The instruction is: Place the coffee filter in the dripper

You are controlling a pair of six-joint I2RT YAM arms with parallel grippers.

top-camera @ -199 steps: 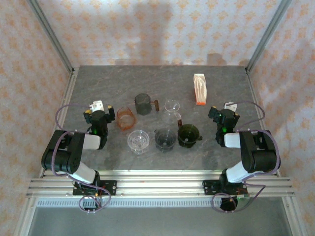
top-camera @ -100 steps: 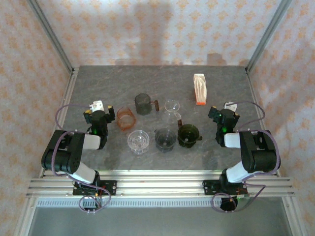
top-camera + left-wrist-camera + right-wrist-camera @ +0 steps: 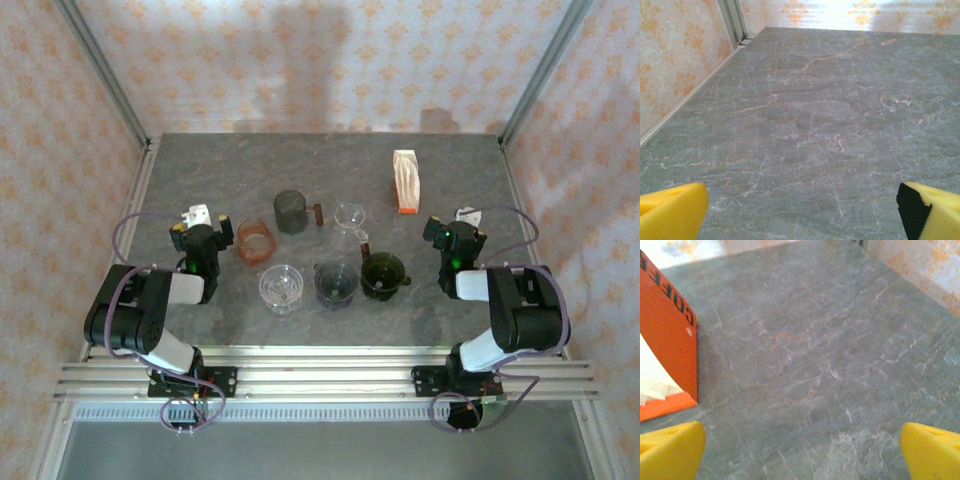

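Progress: basically zero so far. Nothing is held by either claw. The left gripper [image 3: 800, 215] is spread wide over bare table [image 3: 805, 115], and the right gripper [image 3: 801, 450] is gaping just as wide, with the orange filter box [image 3: 665, 347] just ahead on its left. Filters are seen packed in that box, well apart from the clear dripper [image 3: 281, 288], grey dripper [image 3: 335, 283], dark green dripper [image 3: 384, 274] and orange dripper [image 3: 256, 240] mid-table (which one is meant can't be told). One filter is yet to be pulled, carried over and seated.
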